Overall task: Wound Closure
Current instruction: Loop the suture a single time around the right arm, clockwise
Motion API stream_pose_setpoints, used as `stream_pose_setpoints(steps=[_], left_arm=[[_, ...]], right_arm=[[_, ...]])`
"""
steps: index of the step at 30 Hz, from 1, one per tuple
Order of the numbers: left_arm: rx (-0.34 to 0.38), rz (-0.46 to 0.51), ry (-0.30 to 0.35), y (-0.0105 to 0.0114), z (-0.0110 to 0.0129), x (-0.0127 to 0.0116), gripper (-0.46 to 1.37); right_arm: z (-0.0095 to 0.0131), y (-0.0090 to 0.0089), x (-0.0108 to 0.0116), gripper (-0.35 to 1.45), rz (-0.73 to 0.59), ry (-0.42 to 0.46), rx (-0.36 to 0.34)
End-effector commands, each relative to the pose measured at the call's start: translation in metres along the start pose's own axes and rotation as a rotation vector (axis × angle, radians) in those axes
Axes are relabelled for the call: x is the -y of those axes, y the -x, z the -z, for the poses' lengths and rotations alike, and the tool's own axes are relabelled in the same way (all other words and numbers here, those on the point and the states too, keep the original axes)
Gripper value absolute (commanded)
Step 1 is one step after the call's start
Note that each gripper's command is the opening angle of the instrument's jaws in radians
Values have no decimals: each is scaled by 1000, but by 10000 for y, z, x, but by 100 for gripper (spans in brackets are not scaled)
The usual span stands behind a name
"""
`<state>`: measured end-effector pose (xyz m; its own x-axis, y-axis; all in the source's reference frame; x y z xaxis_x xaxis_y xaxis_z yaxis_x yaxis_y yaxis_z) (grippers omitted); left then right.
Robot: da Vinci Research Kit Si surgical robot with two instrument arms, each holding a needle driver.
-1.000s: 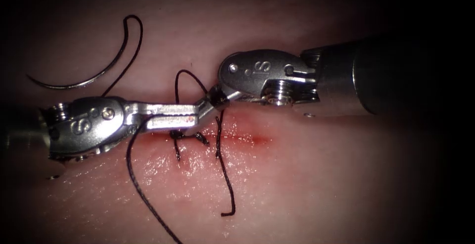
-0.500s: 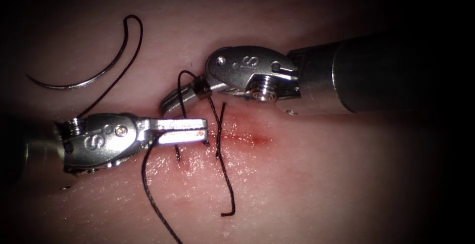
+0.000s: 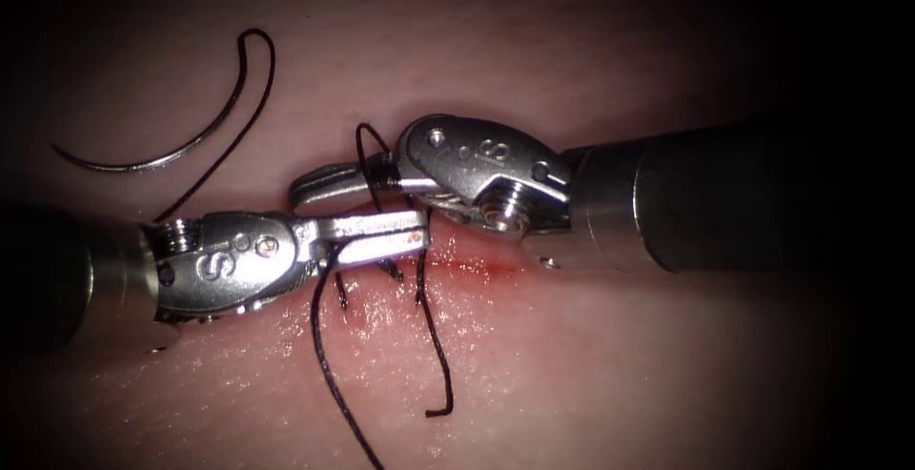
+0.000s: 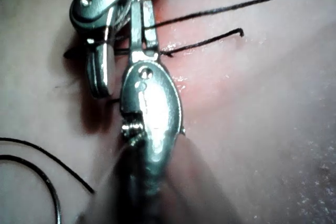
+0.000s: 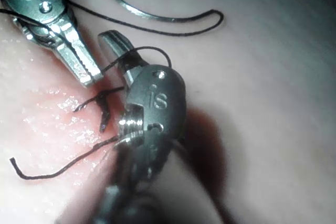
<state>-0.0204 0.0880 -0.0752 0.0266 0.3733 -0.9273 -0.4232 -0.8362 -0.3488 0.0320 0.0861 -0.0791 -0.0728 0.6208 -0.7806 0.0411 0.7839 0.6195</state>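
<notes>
Needle (image 3: 162, 141) lies free on the tissue (image 3: 591, 365) near its upper left corner, well apart from the cut (image 3: 467, 265), not in the tissue; neither tool holds it. In the right wrist view the needle (image 5: 157, 17) lies flat beyond both tools.

Left tool (image 3: 405, 232) lies over the left part of the cut, fingers (image 3: 372, 227) closed, with thread (image 3: 334, 384) running down from their underside toward the tissue's lower edge; cannot tell for sure that the thread is pinched. Letter "S" readable on its wrist housing.

Right tool (image 3: 310, 184) sits just above the left tool, fingers (image 3: 329, 179) closed and pointing left, a loop of thread around them near the hinge; grip on thread not clear. "S" stamped on its housing, also readable in the right wrist view as "is" on the right tool (image 5: 113, 40).

Stitches cross the cut under the tools. A loose thread tail (image 3: 438, 365) hangs below the cut, ending in a small hook. Red fluid (image 3: 496, 268) marks the cut right of the left tool's tips.
</notes>
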Motion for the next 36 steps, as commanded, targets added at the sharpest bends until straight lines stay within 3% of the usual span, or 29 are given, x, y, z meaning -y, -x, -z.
stream_pose_setpoints(steps=[1,12,21,28,36], left_arm=[[0,7,0,1,0,-2,-35],[-6,71,-49,15,2,-3,-35],[-27,165,-89,20,3,2,-35],[-33,236,-127,24,10,9,-35],[-19,312,-117,32,9,18,-35]], right_arm=[[-2,2,1,-35,-2,2,-11],[14,9,-4,-35,-10,27,-166],[34,10,-5,-35,-45,-98,-289],[43,9,-4,-35,-59,-188,-344],[52,14,-3,-35,-106,-143,-361]])
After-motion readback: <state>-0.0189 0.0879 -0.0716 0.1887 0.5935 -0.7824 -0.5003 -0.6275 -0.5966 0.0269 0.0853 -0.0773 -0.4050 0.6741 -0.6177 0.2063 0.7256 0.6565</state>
